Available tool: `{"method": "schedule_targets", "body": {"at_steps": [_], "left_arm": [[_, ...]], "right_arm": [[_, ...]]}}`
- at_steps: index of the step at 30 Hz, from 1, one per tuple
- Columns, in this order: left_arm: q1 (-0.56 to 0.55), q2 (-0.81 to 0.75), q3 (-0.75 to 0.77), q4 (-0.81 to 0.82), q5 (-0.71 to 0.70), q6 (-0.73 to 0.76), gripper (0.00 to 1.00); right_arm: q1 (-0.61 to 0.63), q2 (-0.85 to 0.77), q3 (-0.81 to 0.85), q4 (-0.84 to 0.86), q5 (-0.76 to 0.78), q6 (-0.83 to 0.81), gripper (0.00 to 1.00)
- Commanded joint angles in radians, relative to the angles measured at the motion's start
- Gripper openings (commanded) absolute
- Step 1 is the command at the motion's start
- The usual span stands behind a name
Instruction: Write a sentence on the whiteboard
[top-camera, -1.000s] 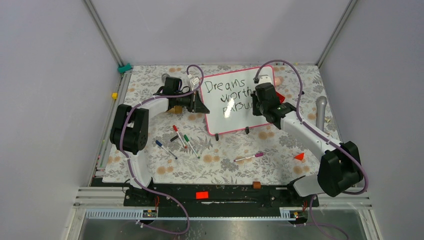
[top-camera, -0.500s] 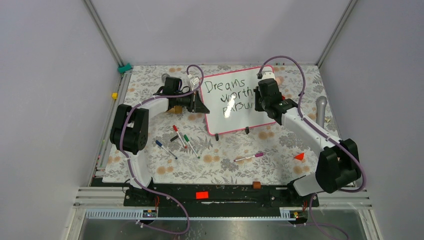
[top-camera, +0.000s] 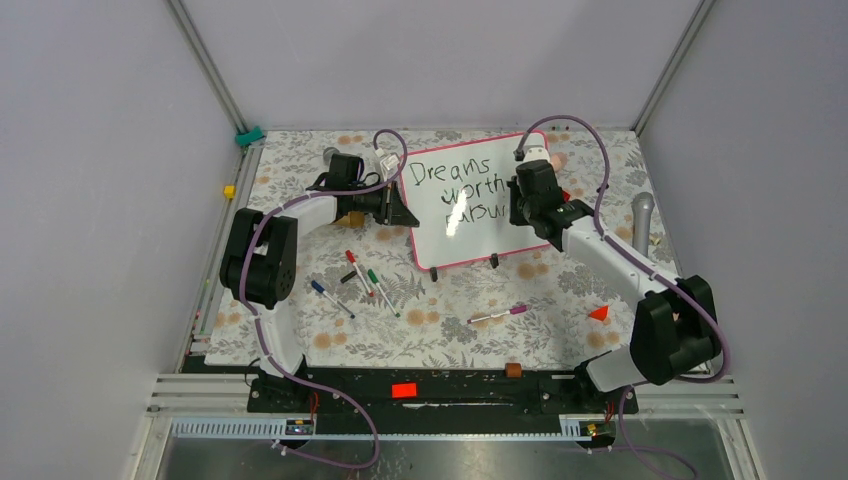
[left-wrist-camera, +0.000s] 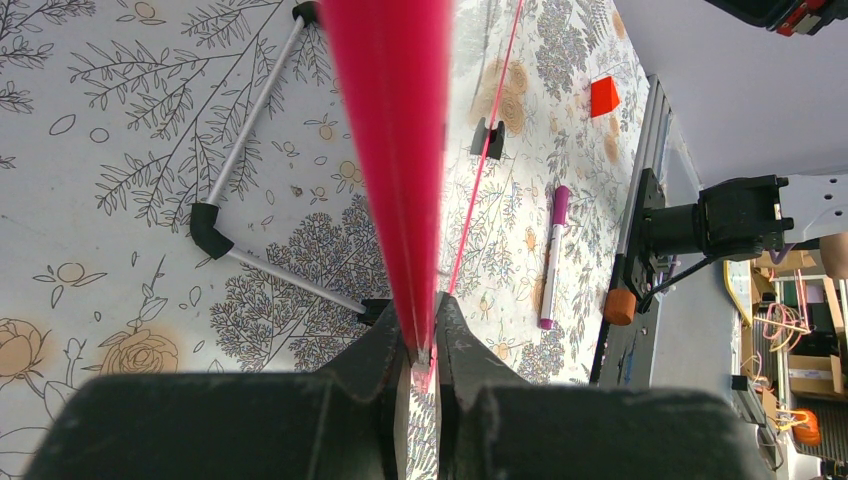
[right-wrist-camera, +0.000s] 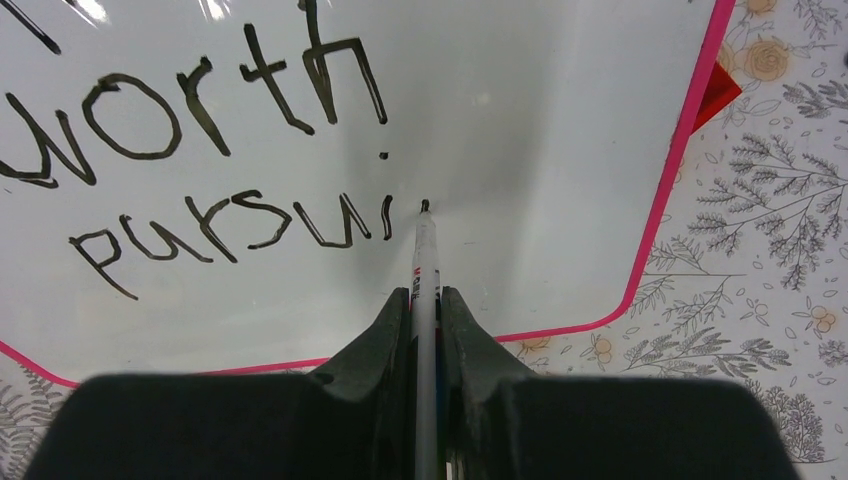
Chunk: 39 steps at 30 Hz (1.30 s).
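My left gripper (left-wrist-camera: 424, 345) pinches the whiteboard (left-wrist-camera: 395, 150) frame tight. My right gripper (right-wrist-camera: 427, 305) clamps a marker (right-wrist-camera: 426, 250) — tip just past the sentence (right-wrist-camera: 247, 215).

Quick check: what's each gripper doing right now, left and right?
Left gripper: closed on the whiteboard, clamping its pink edge.
Right gripper: closed on a marker.

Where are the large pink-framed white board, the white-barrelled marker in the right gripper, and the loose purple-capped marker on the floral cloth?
Pink-framed white board (top-camera: 478, 248): top view, bare face near the bottom edge.
White-barrelled marker (right-wrist-camera: 426, 255): right wrist view, barrel behind the tip.
Purple-capped marker (top-camera: 497, 316): top view, mid-barrel.
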<state>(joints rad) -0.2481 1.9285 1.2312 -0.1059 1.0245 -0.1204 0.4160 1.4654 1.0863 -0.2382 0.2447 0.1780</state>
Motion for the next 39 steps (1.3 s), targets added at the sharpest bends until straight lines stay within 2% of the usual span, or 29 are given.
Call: {"method": "schedule_targets", "body": {"at_steps": [1, 8, 26, 39], "left_arm": [[-0.047, 0.103, -0.049, -0.178, -0.265, 0.097, 0.0], [-0.047, 0.104, -0.047, -0.18, -0.265, 0.097, 0.0], [-0.047, 0.105, -0.047, -0.179, -0.266, 0.096, 0.0], [-0.048, 0.104, -0.047, -0.178, -0.266, 0.096, 0.0]], "right_arm": [[-0.006, -0.026, -0.05, 0.021, -0.025, 0.023, 0.0], [-0.006, -0.03, -0.068, 0.016, -0.018, 0.023, 0.0], [-0.017, 0.034, 0.065, 0.019, 0.006, -0.011, 0.0], [-0.042, 0.015, 0.022, 0.018, 0.013, -0.004, 0.0]]}}
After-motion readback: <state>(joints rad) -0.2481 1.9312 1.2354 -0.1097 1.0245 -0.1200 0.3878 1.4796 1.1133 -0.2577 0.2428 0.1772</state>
